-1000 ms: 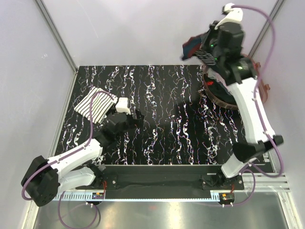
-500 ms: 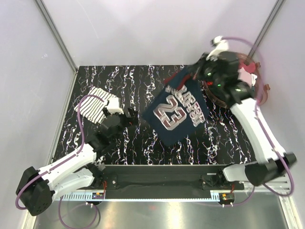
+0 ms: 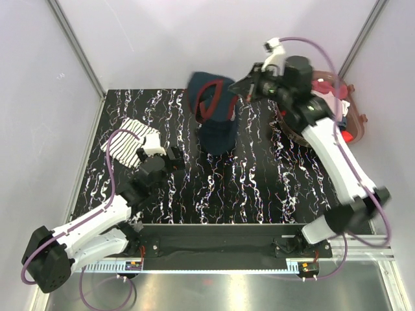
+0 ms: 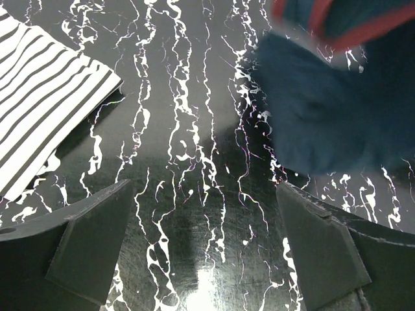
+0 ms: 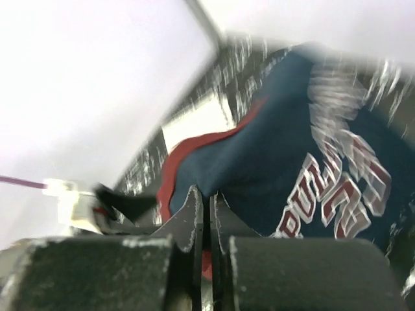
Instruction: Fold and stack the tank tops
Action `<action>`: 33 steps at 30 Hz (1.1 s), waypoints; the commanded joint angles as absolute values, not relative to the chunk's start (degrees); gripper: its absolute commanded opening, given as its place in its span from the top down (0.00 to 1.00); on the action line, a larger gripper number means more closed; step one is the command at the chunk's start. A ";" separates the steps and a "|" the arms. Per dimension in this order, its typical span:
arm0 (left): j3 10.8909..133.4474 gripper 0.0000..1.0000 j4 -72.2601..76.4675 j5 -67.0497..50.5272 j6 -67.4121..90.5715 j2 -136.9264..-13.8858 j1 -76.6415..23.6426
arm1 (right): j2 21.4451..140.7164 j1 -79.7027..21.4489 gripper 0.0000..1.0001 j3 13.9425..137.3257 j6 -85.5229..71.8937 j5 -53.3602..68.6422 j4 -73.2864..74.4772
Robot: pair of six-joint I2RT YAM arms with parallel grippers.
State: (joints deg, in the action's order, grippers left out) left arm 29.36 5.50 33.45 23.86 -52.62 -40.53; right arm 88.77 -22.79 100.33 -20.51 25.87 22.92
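Over the black marbled table (image 3: 259,188) the navy tank top (image 3: 214,123) is now dangling bunched in mid-air, freshly swung in from the far right by the right gripper (image 3: 245,87) pinching it shut, so laying flat looks next, while the left gripper (image 3: 178,157) is waiting wide open near the folded striped tank top (image 3: 130,144).

Left arm (image 3: 97,217) laid low from lower left toward centre-left of the top view, left gripper (image 3: 176,157) spread wide, right arm (image 3: 337,155) extended high to upper right, right gripper (image 3: 249,87) clamped tight on navy tank top (image 3: 217,126).
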 commanded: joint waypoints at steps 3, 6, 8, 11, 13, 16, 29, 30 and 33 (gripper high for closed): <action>29.97 0.01 6.24 36.12 24.43 -50.89 -40.78 | 76.21 -22.76 0.92 92.30 -20.04 18.21 17.11; 29.79 0.01 6.15 35.77 24.52 -50.10 -40.78 | 74.54 -22.76 0.46 84.40 -20.83 9.87 21.16; 29.71 0.01 6.15 35.33 24.52 -50.01 -40.78 | 72.43 -22.76 0.24 77.80 -21.18 7.30 20.48; 30.06 0.01 6.33 34.63 24.52 -50.80 -40.78 | 72.33 -22.94 0.14 74.01 -20.48 8.17 22.04; 30.50 0.01 6.15 33.67 24.43 -51.85 -40.78 | 74.17 -22.85 0.23 74.09 -19.69 8.61 24.25; 31.63 0.01 5.80 32.18 24.17 -53.87 -40.78 | 77.77 -22.85 0.29 73.92 -18.11 11.59 26.45; 37.88 0.07 -5.26 11.52 32.25 -60.29 -41.40 | 94.03 -23.03 0.46 75.67 -17.58 9.76 30.05; 38.84 0.08 -7.88 10.73 33.39 -61.08 -41.57 | 95.61 -23.03 0.46 75.76 -17.84 10.28 30.15; 40.43 0.08 -13.86 8.97 35.41 -64.77 -42.10 | 95.98 -23.03 0.45 73.40 -18.63 10.46 28.74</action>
